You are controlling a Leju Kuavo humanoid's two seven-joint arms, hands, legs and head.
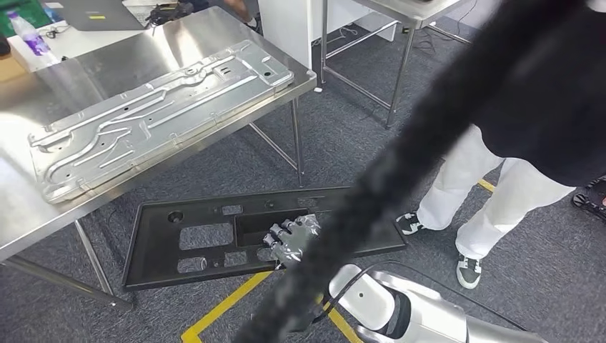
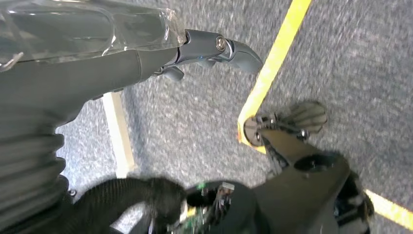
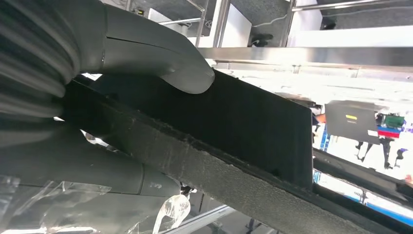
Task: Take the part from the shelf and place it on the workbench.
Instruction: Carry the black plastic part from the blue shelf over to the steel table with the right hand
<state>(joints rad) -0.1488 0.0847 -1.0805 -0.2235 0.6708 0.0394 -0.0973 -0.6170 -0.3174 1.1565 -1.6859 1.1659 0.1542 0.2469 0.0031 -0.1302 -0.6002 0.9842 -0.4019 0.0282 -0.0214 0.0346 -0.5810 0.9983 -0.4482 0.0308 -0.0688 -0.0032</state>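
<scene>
The part, a long black panel (image 1: 214, 239) with rectangular cut-outs, hung in the air below the near edge of the workbench (image 1: 43, 207), above the grey carpet (image 1: 343, 121) and a yellow floor line (image 1: 221, 307); it was not yet on the bench. The right hand (image 1: 291, 239) gripped it at the edge of the large central cut-out, dark fingers (image 1: 282, 230) lying over the top face. The right wrist view confirmed the grip: the grey thumb (image 3: 160, 58) pressed on one face of the black panel (image 3: 229, 122) and the fingers closed beneath its rough edge. The left hand (image 2: 146, 53) hung over the carpet holding nothing, with its fingers loosely apart as far as the blurred frame allowed. On the steel bench a pressed silver metal panel (image 1: 157, 114) lay diagonally, running from the near left side toward the far right corner, leaving bare steel along the far side and at the left end. A person in white trousers (image 1: 493, 193) stood near, to the robot's right, and a thick black cable (image 1: 400, 164) crossed the head view. Judgement: the pick from the shelf looked done and the carry was under way; what remained was raising the panel above the bench edge, laying it flat on free steel clear of the silver panel, and letting go. The one-handed hold on a long panel might let it swing or catch the bench edge.
</scene>
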